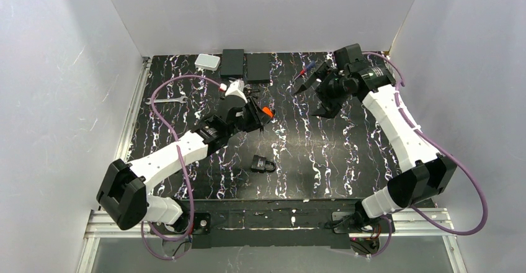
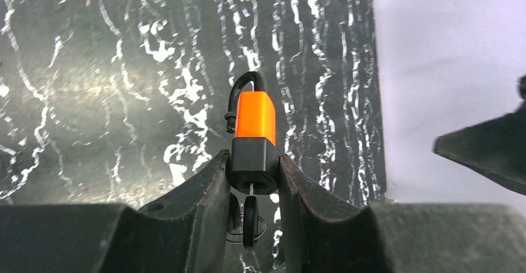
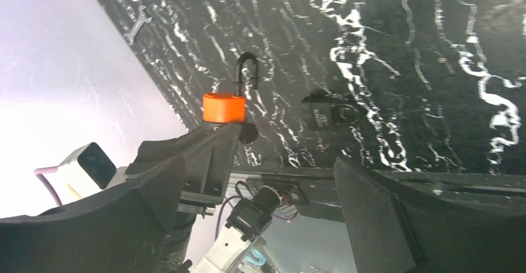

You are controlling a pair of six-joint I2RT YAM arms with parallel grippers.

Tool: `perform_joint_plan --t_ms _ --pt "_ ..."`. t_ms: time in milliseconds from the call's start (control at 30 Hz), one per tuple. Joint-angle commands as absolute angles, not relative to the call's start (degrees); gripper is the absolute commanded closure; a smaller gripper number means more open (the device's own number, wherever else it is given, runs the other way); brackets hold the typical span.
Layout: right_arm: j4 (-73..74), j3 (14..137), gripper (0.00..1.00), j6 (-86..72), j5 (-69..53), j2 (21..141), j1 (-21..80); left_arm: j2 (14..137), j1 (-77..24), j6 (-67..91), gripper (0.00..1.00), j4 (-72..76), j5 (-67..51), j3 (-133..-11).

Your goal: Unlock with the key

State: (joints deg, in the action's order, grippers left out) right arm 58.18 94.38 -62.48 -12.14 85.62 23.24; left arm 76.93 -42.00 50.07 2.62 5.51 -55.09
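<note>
My left gripper (image 2: 253,175) is shut on the black base of an orange padlock (image 2: 254,115), held above the table with its black shackle (image 2: 239,93) pointing away from the wrist camera. The key (image 2: 250,214) sits in the keyhole at the padlock's base. Its thin blade is in the lock and its black head, with a wire ring, hangs between my fingers. In the top view the orange padlock (image 1: 267,111) is near the centre. My right gripper (image 1: 313,97) stands open to its right, apart from it, with nothing between the fingers. From the right wrist the orange padlock (image 3: 223,107) appears above my left fingers (image 3: 211,152).
A black padlock (image 1: 263,162) lies on the marbled mat (image 1: 347,161) near the front. A wrench (image 1: 167,100) lies at the left. Two black boxes (image 1: 232,62) and a white box (image 1: 207,61) line the back edge, with a red-and-blue screwdriver (image 1: 305,69) beside my right gripper.
</note>
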Motion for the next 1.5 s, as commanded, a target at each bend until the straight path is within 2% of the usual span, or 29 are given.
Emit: perform_joint_plan --t_ms 0,233,600,967,1333,1400,1467 --pt "59.68 91.07 0.02 -59.4 -12.46 82.77 20.82 74.26 -40.19 51.33 1.0 5.42 3.76 -51.54" --pt "60.86 91.22 0.02 -57.98 -12.31 83.8 20.56 78.4 -36.44 52.7 1.0 8.36 -3.45 -46.76" --pt "62.86 91.75 0.02 -57.51 -10.65 83.02 19.87 83.18 -28.93 53.65 1.0 12.23 -6.66 -42.35" --pt "62.83 91.26 0.02 -57.39 -11.0 83.25 18.92 88.11 -23.33 52.79 1.0 13.27 -10.48 -42.28" --pt "61.42 90.58 0.02 -57.17 -13.9 85.0 18.87 89.5 -22.36 49.45 1.0 13.27 -11.32 -42.88" --pt "61.35 91.17 0.02 -56.98 -15.02 85.68 18.9 89.82 -22.13 49.16 0.94 13.27 -11.29 -42.9" --pt "61.03 91.36 0.02 -56.92 -15.46 85.87 18.9 90.07 -21.87 49.06 0.83 13.27 -11.49 -42.83"
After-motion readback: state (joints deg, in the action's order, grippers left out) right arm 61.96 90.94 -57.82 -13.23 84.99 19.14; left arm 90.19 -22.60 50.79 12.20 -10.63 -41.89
